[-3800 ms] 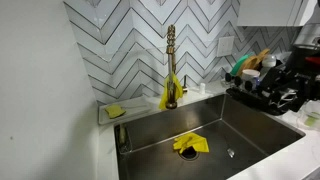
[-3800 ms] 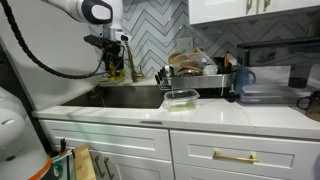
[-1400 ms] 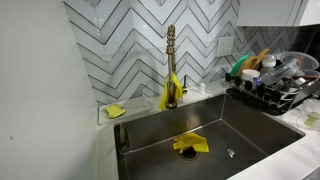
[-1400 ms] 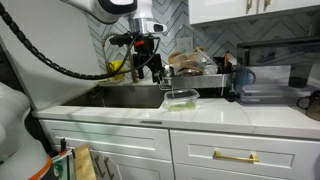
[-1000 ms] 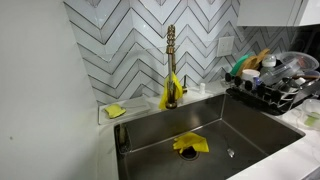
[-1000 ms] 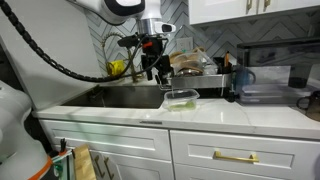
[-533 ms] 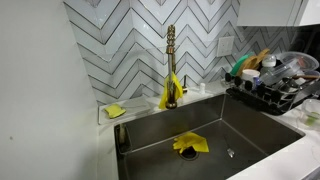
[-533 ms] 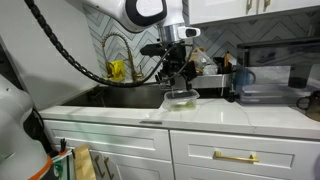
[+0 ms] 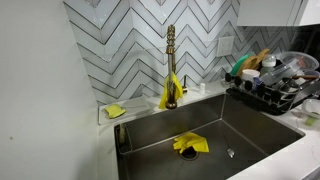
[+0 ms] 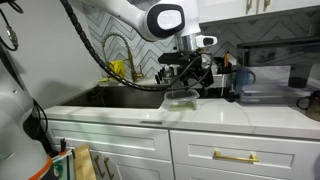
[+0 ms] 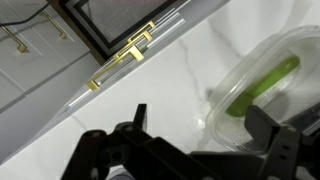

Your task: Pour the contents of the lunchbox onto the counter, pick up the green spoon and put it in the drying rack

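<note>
A clear plastic lunchbox (image 10: 181,97) stands on the white counter (image 10: 230,112) beside the sink. In the wrist view the lunchbox (image 11: 262,95) holds a green spoon (image 11: 262,84). My gripper (image 10: 187,80) hangs just above the lunchbox, open and empty. In the wrist view the gripper (image 11: 200,125) has its jaws spread wide, with the near corner of the lunchbox between them; I cannot tell whether they touch it. The black wire drying rack (image 9: 268,96), full of dishes, stands beside the sink; it also shows behind my gripper (image 10: 212,80).
The steel sink (image 9: 160,135) holds yellow gloves (image 9: 190,144). A brass faucet (image 9: 171,60) stands at the back with a yellow cloth on it. A yellow sponge (image 9: 115,111) lies on the ledge. A dark container (image 10: 262,96) stands on the counter past the rack.
My arm has swung from near the sink across to the counter, and the gripper now hangs over the lunchbox. The lunchbox has not moved.
</note>
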Controlling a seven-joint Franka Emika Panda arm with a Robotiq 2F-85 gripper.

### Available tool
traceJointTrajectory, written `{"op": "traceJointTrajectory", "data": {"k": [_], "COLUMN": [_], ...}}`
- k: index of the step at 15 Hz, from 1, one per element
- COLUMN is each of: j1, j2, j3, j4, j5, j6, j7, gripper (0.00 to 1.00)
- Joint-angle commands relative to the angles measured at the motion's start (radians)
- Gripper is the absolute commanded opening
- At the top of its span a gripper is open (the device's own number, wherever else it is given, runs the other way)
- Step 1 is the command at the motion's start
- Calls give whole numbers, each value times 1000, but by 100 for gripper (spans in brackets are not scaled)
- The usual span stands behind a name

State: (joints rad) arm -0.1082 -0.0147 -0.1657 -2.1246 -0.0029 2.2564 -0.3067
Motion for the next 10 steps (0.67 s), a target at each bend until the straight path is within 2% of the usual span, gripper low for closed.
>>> {"op": "traceJointTrajectory", "data": {"k": [1,8,9,10], "j1": [-13,-24,-25,-28], "j2": [68,165,179,190], "j3": [9,42,47,53], "j4": [59,143,153,163], "j5": [62,159,164,170], "j6": [4,-16,-19,-25], "j7": [-87,-210,-220,-233], "gripper": [100,98,88,73]}}
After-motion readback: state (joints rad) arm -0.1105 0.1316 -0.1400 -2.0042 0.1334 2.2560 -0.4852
